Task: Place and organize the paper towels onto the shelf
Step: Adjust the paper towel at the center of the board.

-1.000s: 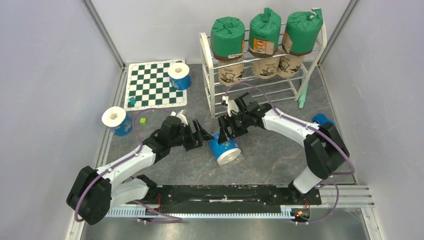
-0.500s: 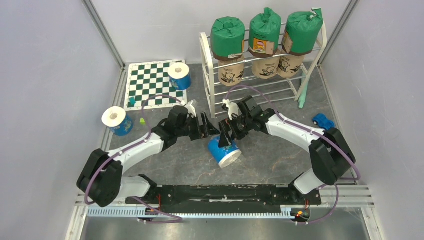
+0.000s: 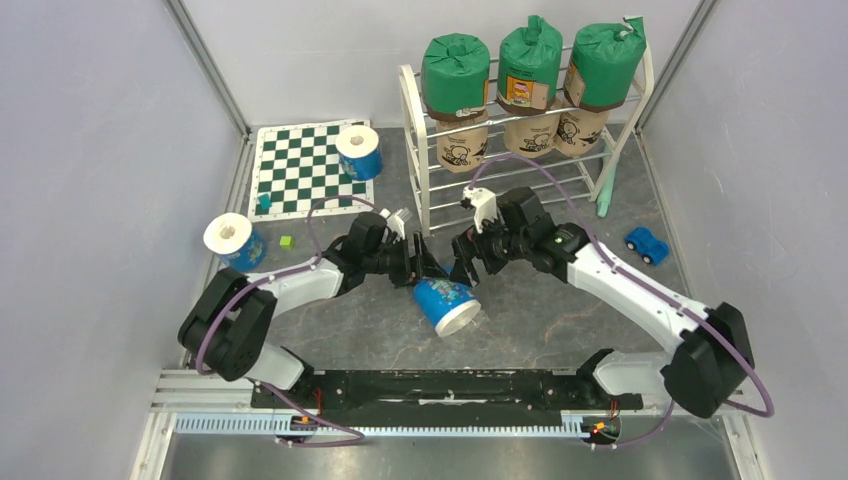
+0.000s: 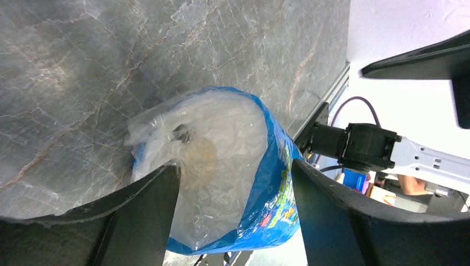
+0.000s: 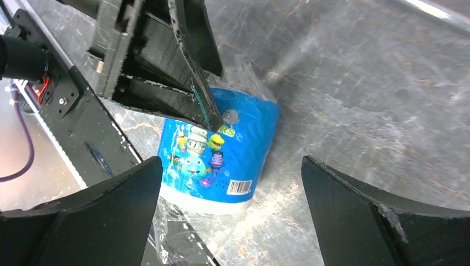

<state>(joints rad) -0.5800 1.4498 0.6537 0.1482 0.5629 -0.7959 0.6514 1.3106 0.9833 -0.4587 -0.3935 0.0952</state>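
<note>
**Left gripper** (image 4: 233, 172): partly open. Its fingers (image 4: 149, 205) straddle the plastic-wrapped end of the tipped roll (image 3: 446, 303), one on each side. The near finger lies against the loose wrap. Whether either finger presses the roll cannot be told.

**Right gripper** (image 5: 230, 160): wide open and holding nothing. It hangs above the same roll, with both fingers clear of it.

**Tipped roll:** blue-wrapped, lying on its side on the surface (image 3: 540, 320), between the two grippers and in front of the shelf (image 3: 418, 160).

**Shelf:**
- Three green rolls (image 3: 455, 72) stand on the top tier.
- Three tan rolls (image 3: 462, 145) stand directly beneath them.
- The lower rods carry nothing.

**Other blue rolls:**
- One roll (image 3: 358, 152) stands upright on the mat (image 3: 300, 170).
- Another (image 3: 233, 240) stands upright on the surface near the left wall.
</note>
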